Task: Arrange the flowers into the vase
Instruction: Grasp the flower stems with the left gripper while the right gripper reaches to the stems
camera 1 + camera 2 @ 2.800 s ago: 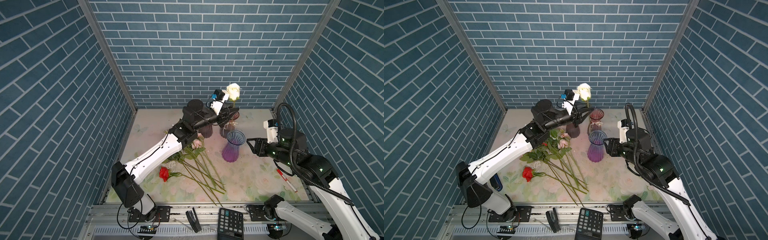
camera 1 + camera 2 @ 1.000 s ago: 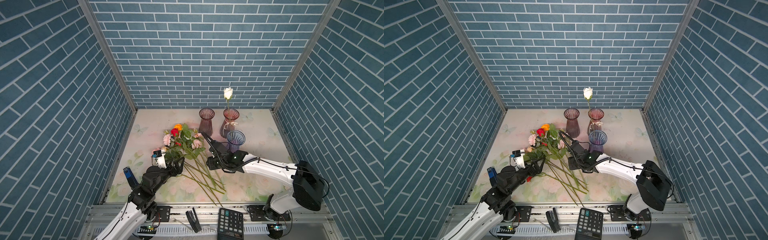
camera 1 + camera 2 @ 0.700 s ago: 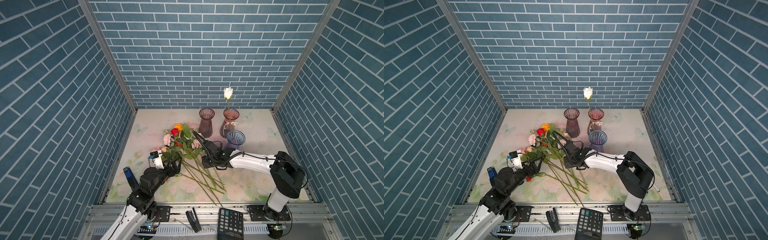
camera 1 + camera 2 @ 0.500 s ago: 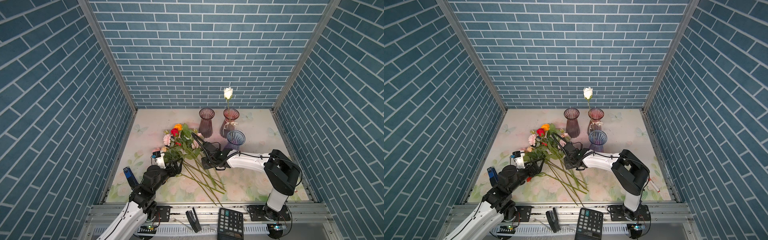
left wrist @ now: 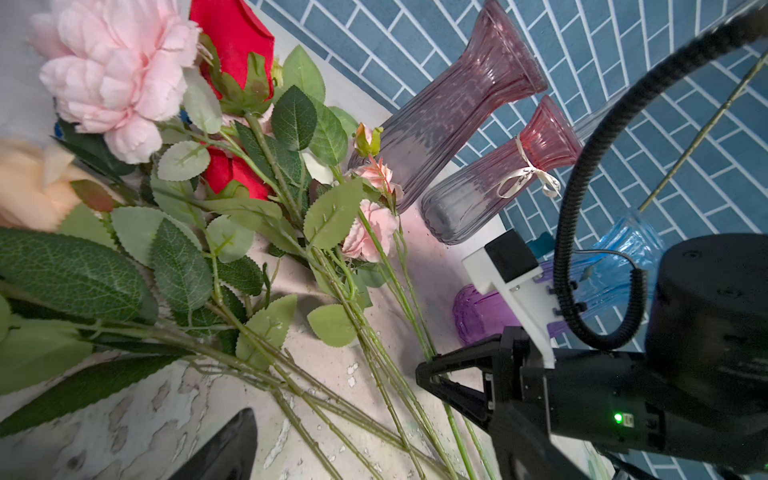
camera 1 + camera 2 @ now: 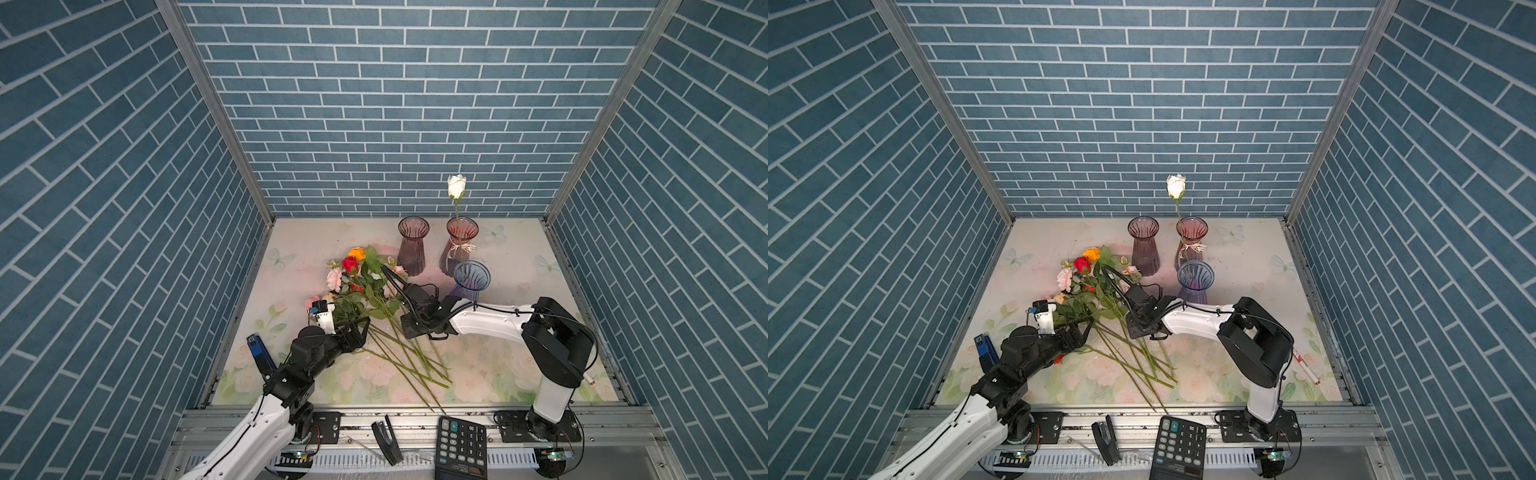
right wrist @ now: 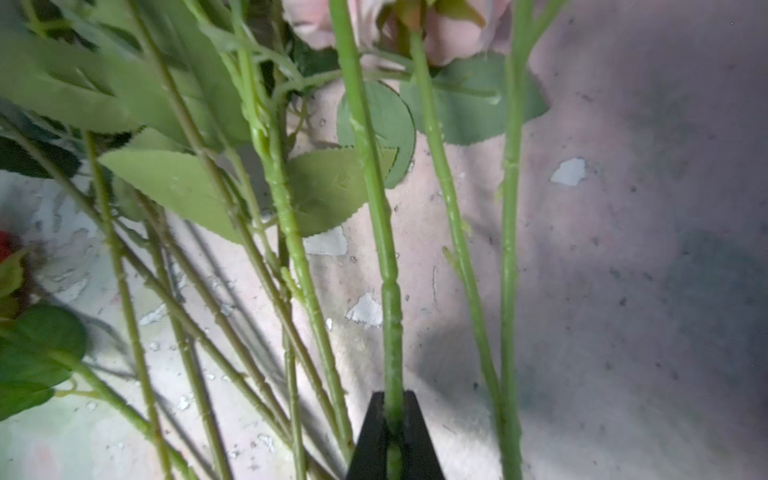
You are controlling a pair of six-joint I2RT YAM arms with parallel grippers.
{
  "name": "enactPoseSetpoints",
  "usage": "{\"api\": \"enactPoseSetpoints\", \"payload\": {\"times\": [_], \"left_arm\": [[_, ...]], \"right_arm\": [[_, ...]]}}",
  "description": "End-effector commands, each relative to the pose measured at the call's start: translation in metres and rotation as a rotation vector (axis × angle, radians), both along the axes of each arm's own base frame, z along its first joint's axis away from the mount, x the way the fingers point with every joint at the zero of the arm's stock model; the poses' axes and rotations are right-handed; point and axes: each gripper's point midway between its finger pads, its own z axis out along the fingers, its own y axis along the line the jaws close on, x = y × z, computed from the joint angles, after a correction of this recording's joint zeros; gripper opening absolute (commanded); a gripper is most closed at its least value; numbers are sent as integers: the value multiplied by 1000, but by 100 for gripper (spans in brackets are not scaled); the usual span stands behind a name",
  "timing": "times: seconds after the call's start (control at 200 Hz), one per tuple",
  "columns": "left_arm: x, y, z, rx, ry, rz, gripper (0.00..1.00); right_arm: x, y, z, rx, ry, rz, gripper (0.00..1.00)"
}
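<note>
Right pincer [image 7: 392, 415]: clenched on one green stem [image 7: 388, 291] of the heap, low over the table [image 6: 519, 257].
Left pincer [image 6: 360, 334]: jaws spread, grasping nothing, just beside the heap's leaves.
Flowers [image 6: 357, 282]: lying loose on the table, blooms toward the back wall, stems fanned toward the front.
White rose [image 6: 456, 187]: upright in the blue vase.
Neighbours: plum vase [image 6: 411, 249] and blue vase [image 6: 471, 282], standing near the ribboned vase.

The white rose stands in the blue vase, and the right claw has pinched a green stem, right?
Yes: the white rose stands in the blue vase, not the ribboned pink vase, as the left wrist view shows. The right claw does pinch a green stem.
</note>
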Motion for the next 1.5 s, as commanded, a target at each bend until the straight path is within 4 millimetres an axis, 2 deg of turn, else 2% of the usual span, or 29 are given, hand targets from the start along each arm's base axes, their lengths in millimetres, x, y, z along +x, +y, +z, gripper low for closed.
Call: {"api": "enactPoseSetpoints", "payload": {"times": [0.0, 0.26, 0.46, 0.63, 0.745, 0.935, 1.235, 1.496], "left_arm": [[2, -12, 26, -29, -59, -63, 88], [4, -32, 54, -70, -66, -163, 87], [7, -53, 103, -208, -119, -250, 84], [12, -60, 129, -243, -144, -271, 74], [15, -62, 139, -249, -158, -283, 63], [15, -67, 151, -279, -169, -307, 58], [10, -64, 165, -272, -191, -308, 55], [7, -60, 163, -253, -190, -294, 51]], "right_arm": [[-3, -5, 39, 25, -67, 29, 0], [-38, -7, 72, 116, -78, 126, 0], [-67, 5, 94, 216, -74, 204, 0], [-89, 23, 124, 316, -44, 313, 0], [-93, 26, 143, 337, -58, 331, 0], [-98, 23, 167, 359, -84, 352, 0], [-97, 4, 169, 304, -119, 339, 0], [-93, -9, 168, 268, -151, 315, 0]]}}
